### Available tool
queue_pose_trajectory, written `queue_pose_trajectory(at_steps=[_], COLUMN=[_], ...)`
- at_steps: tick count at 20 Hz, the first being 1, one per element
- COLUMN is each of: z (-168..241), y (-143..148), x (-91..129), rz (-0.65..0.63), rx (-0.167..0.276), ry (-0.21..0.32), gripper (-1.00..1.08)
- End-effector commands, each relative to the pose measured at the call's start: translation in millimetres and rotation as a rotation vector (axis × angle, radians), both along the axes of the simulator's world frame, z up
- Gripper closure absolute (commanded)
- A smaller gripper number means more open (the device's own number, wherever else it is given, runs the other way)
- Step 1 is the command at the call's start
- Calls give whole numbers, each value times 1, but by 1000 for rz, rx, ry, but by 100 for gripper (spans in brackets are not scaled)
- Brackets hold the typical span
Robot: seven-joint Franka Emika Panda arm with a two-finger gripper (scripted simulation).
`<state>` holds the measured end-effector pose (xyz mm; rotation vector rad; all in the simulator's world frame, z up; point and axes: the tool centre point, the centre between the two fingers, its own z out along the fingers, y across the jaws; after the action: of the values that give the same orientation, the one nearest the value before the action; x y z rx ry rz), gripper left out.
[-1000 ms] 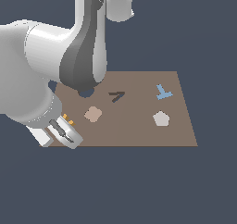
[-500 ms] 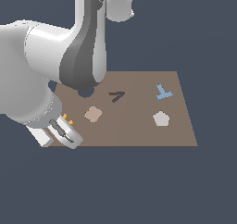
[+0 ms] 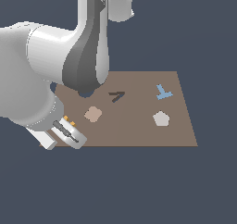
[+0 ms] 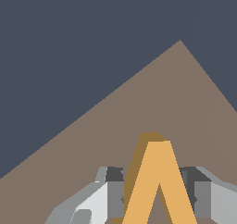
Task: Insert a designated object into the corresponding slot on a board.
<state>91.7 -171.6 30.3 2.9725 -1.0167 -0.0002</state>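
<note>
Wrist view — orange V-piece (image 4: 157,186) between pincer (image 4: 157,197) fingers

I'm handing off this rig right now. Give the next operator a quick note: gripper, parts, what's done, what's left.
Gripper: fingers either side of the orange V; looks gripped, at the board's corner on the exterior view's left.
V slot: empty, mid-board towards the far edge.
Also on the board: tan clover, blue Y, pale pentagon.
Done: V reached, apparently grasped.
Left: carry it to the slot, align, insert.
</note>
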Motion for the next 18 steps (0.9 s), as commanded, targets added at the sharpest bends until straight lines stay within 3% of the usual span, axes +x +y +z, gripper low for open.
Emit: queue_pose_trajectory(at_steps=[1, 9, 18], z=[0, 1, 3], y=[4, 24, 62], x=[3, 16, 27], rz=[45, 266, 637], rx=[0, 0, -1], ry=[0, -1, -2], gripper=[108, 108, 108])
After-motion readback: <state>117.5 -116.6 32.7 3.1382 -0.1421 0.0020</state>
